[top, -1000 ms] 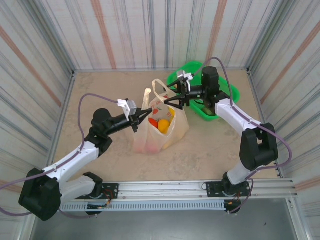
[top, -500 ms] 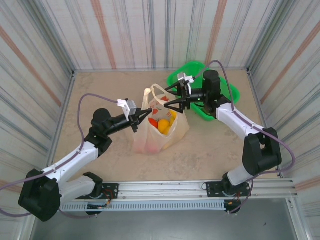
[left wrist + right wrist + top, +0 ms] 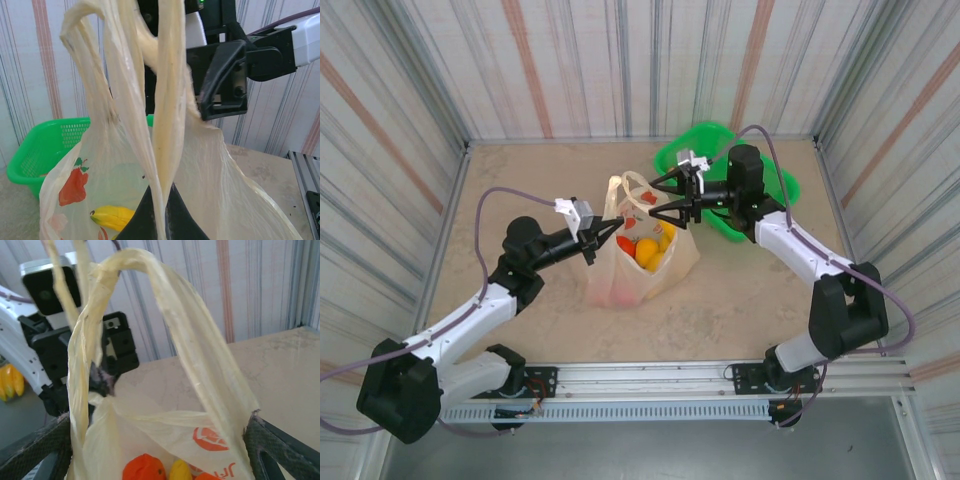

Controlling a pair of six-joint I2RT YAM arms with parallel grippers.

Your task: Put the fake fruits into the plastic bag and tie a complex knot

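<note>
Now, the plastic bag [image 3: 642,268] stands on the table [image 3: 520,180] just below both sets of fingers, and the green basket [image 3: 788,186] lies behind the right fingers, under that arm. Your left gripper [image 3: 608,230] has its fingers pressed together on one handle strip [image 3: 165,100], which rises straight up from between them. Your right gripper [image 3: 660,198] has its fingers wide apart, one on each side of the other handle loop [image 3: 165,300], and it holds nothing. The fake fruits [image 3: 648,250] sit low in the bag, well under both fingertips. Please take care from here. If the right fingers close too low, I think they may catch the bag wall together with the loop, and the knot will not form cleanly. If you pull the two handles apart too strongly, the thin film may stretch or tear at the left pinch. The bag may also tip, and the fruits could roll out of the open mouth.
</note>
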